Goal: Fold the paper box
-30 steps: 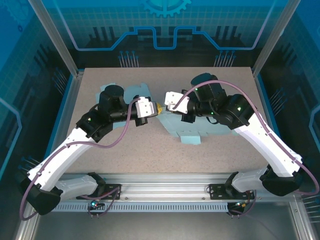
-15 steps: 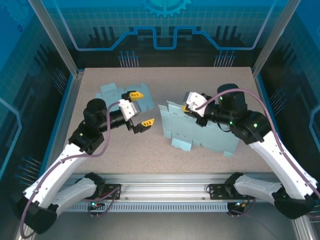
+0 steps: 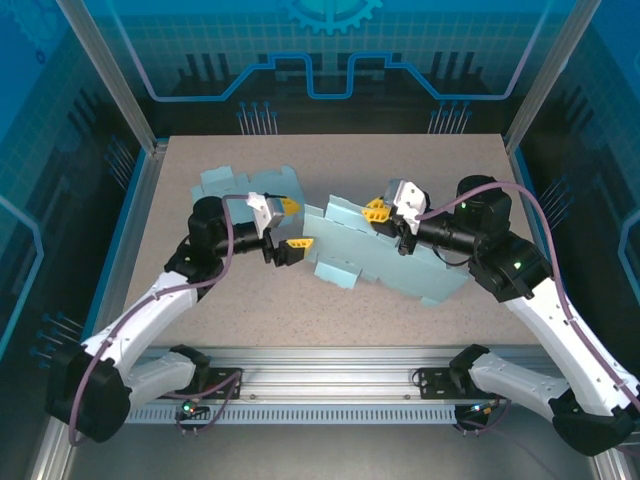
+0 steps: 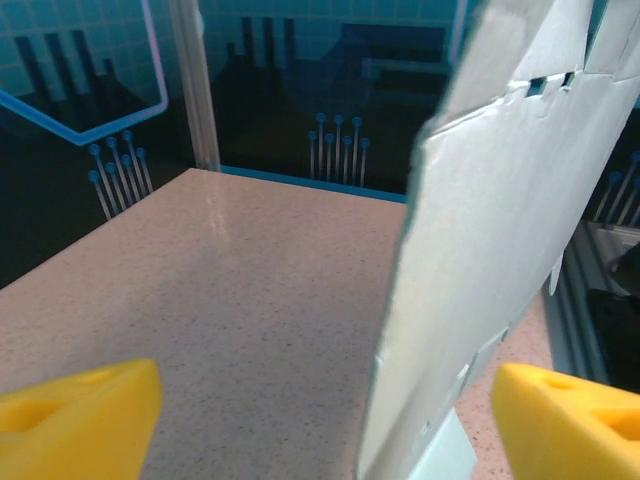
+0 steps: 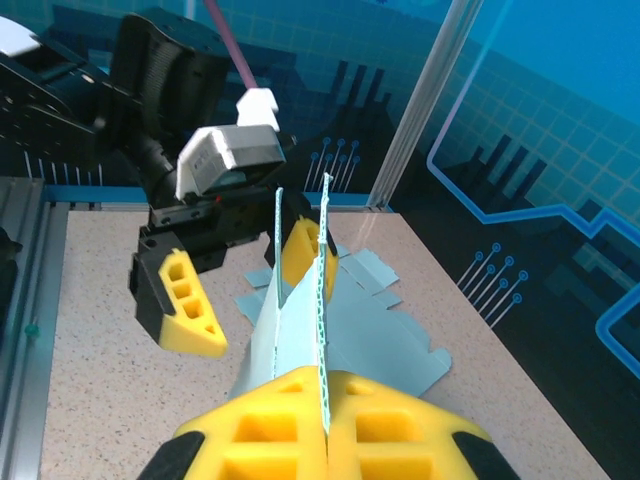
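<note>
Pale-blue flat cardboard box blank (image 3: 385,265) stands edge-up over the speckled table (image 3: 250,310), its top edge clamped in the right gripper (image 3: 377,209). Left gripper (image 3: 294,224) is spread wide, astride the blank's free end. If it closes off a crease, it could crumple the panel or tug it loose.

i work on a speckled beige table (image 3: 420,160), evenly lit. blue walls (image 3: 330,50) printed with a grid and circuit lines stand round it, framed by silver posts (image 3: 105,70). a metal rail (image 3: 330,385) runs along the near edge.
</note>
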